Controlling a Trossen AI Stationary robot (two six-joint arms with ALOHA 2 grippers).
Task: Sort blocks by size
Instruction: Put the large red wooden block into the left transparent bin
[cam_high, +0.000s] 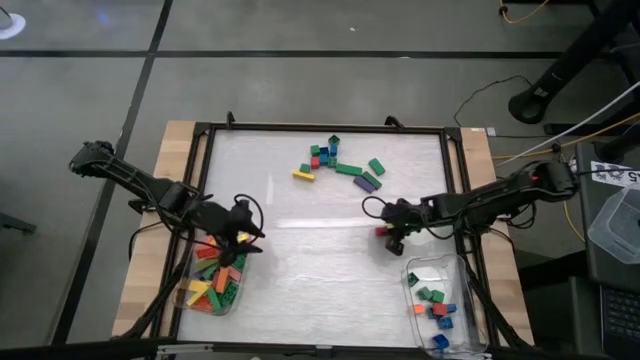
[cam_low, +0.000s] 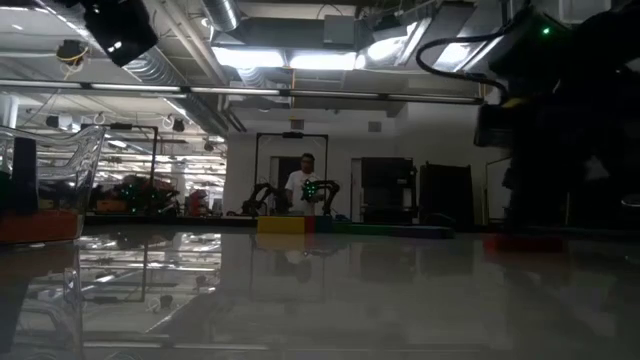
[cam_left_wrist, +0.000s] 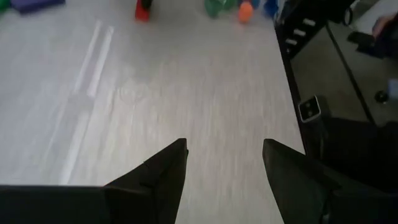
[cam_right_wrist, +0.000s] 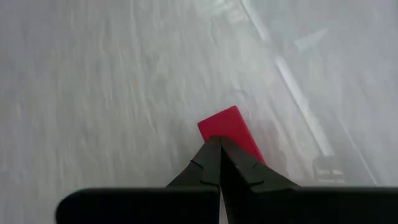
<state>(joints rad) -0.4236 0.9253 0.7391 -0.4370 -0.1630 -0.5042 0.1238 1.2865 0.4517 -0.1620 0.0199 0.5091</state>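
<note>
My right gripper is shut, slanting down, its tips at a small red block that lies flat on the white table right of the middle. My left gripper stands open above bare table, by the far end of the left clear tub, which holds long blocks. The right clear tub near the front right holds short blocks. Loose blocks lie in a cluster on the table's far middle. My right gripper's shut fingertips come from above at a slant and end at the red block's near edge. The block lies flat on the table. Whether the tips touch it or hover just over it, I cannot tell.
A black frame rims the white table. Bare surface lies between the two arms. Cables run off the right side. A person stands far off in the room in the low view.
</note>
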